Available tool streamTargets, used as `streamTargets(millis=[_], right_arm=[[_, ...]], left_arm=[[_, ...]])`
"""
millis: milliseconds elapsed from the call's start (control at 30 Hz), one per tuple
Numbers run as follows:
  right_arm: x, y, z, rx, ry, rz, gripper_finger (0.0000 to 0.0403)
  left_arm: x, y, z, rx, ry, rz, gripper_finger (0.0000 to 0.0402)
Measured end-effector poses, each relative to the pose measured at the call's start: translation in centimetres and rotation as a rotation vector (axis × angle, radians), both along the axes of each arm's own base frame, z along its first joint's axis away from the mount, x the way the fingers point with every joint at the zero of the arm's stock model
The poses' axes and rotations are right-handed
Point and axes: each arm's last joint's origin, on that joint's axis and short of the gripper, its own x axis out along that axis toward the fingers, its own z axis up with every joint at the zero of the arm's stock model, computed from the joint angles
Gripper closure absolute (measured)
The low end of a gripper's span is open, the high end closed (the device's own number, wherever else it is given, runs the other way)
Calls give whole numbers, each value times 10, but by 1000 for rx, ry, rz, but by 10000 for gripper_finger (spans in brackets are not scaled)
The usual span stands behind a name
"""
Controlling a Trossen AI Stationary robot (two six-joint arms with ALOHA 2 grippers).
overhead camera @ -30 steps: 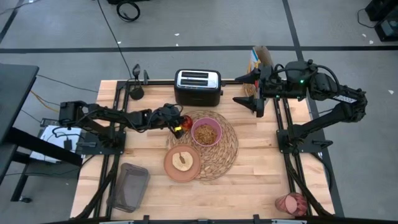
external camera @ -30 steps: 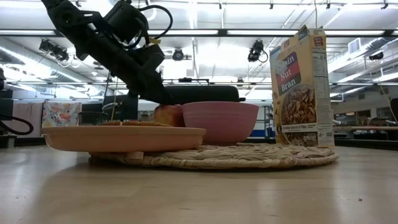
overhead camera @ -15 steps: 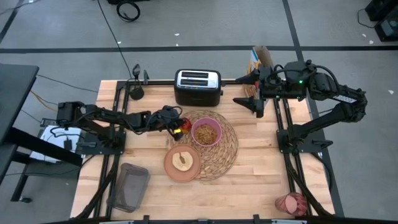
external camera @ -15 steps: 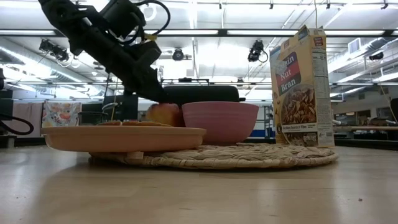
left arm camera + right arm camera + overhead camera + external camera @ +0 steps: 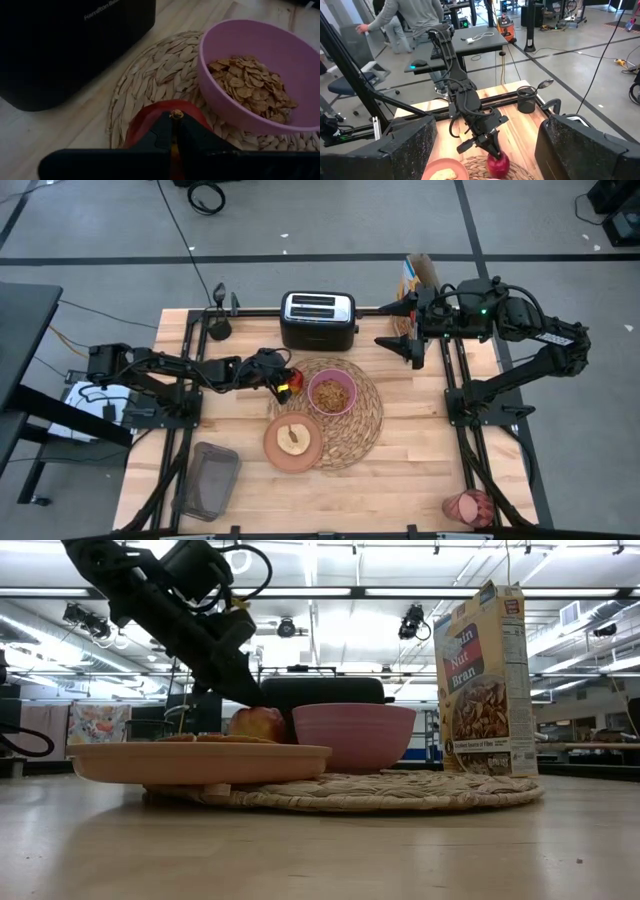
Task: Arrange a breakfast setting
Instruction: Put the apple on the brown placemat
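My left gripper (image 5: 277,383) is shut on the red apple (image 5: 285,386) at the left rim of the round woven placemat (image 5: 358,430), beside the pink bowl (image 5: 332,393) of cereal flakes. The apple also shows in the low view (image 5: 257,724) and the right wrist view (image 5: 497,163). The salmon-brown plate (image 5: 293,442) with toast overlaps the mat's near left rim. My right gripper (image 5: 393,326) is open and empty above the table's far right. The pink tumbler (image 5: 468,506) is at the near right corner. The spoon is in the black cup at the far left. My left gripper pinches the apple's top by the stem (image 5: 176,114) between its two nearly closed fingers (image 5: 159,134). The fingers slant down from the table's left. The apple hangs below the fingertips over the mat's rim; the plate hides whether its underside rests there.
The black toaster (image 5: 318,320) stands just beyond the mat. The yellow cereal box (image 5: 415,275) stands at the far right, by my right gripper. A grey tray (image 5: 207,480) lies at the near left. Bare wood shows right of the mat.
My left gripper has drawn back toward the table's left edge, still shut on the apple. The apple has moved with it, away from the bowl toward the mat's left rim.
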Motion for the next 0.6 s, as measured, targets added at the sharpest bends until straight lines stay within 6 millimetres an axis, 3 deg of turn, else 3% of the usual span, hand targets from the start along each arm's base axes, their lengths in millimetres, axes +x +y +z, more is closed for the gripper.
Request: streamTargets(millis=[200,600], right_arm=[[0,0,0,0,0,0,18],[0,0,0,-1,0,0,18]], left_arm=[[-1,0,0,-16,-1,12,367],[-1,0,4,-17,-30,12,269]])
